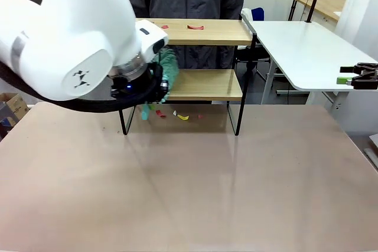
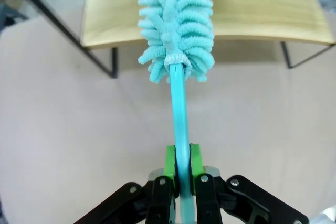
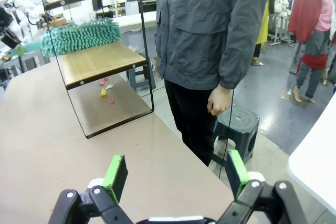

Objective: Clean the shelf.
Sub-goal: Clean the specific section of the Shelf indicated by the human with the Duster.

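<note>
Your left fingers [image 2: 170, 162] were clamped narrow on the teal handle of the duster [image 2: 176, 19], whose fluffy head lay over the left end of the lower board of the shelf [image 1: 204, 84]. The front view added what that wrist camera missed: red scraps [image 1: 195, 27] on the top board, coloured scraps [image 1: 182, 116] on the bench [image 1: 189, 187] beneath, and the left arm [image 1: 65, 33] masking the shelf's left end. Your right fingers [image 3: 116, 174] stood wide apart, holding nothing, far right, facing a person [image 3: 210, 24] in a grey jacket behind the shelf.
</note>
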You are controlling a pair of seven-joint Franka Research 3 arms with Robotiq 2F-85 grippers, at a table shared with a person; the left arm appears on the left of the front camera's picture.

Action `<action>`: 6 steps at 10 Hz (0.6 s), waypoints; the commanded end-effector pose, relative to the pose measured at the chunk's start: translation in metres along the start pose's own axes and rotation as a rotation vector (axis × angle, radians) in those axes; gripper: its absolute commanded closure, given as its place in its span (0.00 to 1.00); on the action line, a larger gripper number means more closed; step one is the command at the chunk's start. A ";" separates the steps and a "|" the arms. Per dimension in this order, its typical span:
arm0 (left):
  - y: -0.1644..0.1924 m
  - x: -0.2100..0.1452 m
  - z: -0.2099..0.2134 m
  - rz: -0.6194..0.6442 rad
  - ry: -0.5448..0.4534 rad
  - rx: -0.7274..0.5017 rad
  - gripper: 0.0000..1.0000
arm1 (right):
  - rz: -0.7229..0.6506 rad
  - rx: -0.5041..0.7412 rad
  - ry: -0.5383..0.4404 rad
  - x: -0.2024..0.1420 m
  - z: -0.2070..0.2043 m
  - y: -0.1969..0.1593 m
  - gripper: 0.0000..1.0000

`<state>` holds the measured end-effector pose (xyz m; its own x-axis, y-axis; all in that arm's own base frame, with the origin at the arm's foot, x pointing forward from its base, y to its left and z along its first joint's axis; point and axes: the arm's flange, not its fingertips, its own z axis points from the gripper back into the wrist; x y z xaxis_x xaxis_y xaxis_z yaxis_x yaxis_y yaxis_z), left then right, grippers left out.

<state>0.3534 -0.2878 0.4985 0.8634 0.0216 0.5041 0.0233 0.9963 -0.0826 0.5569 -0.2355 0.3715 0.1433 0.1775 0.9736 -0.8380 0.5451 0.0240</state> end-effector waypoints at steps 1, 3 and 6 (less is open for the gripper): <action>0.029 -0.006 0.003 0.046 -0.017 0.111 0.87 | 0.013 0.001 -0.001 0.002 -0.001 0.000 0.00; 0.048 -0.009 0.014 0.052 -0.054 0.232 0.87 | 0.013 0.001 -0.001 0.002 -0.001 0.000 0.00; 0.034 -0.019 0.040 -0.024 -0.128 0.266 0.87 | 0.013 0.001 -0.001 0.002 -0.001 0.000 0.00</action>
<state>0.3254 -0.2490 0.5138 0.8092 -0.0257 0.5870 -0.0669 0.9885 0.1355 0.5569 -0.2355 0.3714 0.1434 0.1774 0.9736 -0.8381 0.5450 0.0241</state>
